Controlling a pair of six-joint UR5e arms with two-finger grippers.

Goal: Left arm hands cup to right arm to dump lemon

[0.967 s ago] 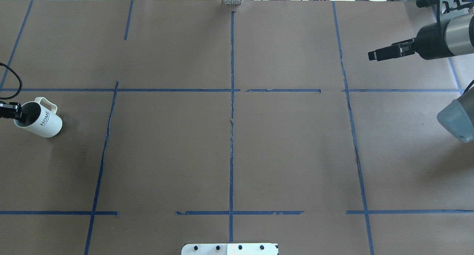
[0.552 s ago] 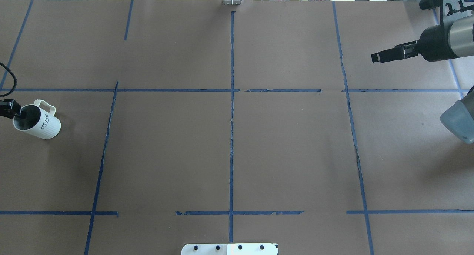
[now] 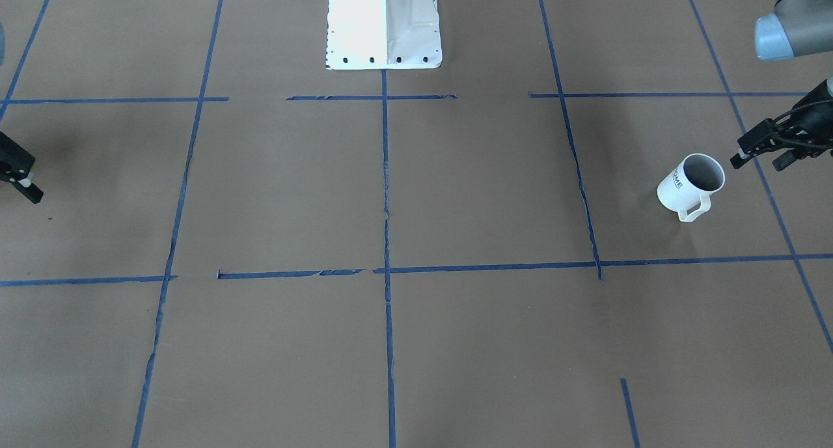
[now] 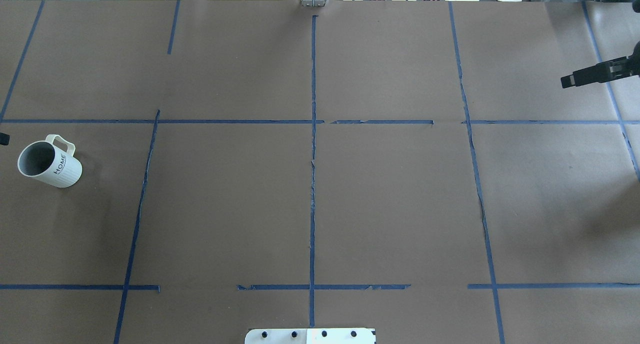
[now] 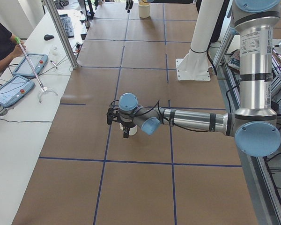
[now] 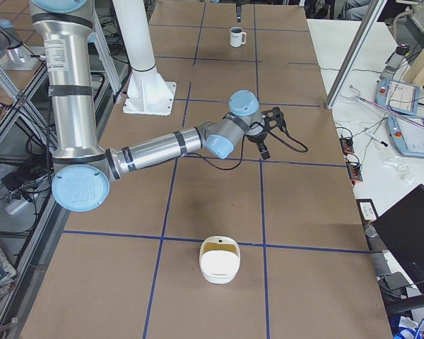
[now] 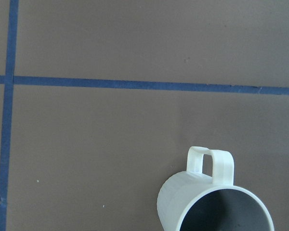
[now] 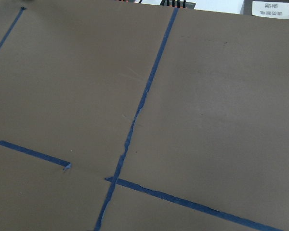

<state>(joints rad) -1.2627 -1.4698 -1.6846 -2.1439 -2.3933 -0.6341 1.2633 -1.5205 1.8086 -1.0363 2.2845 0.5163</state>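
Cup [image 3: 683, 191] is seen upright on table [image 3: 455, 194] at robot's L end, mouth up, grey inside, handle turned away from robot base. L tool [image 3: 756, 156] is rising clear above cup's rim, not touching it. Its fingers are spread apart w/ nothing gripped. Cup's rim & handle are caught at bottom edge of L wrist view. R tool [image 4: 567, 80] is held over far R side of table, well apart from cup, fingers wide open w/ nothing between them. White rounded container [image 6: 219, 263], yellowish inside, is seen on table near R end.
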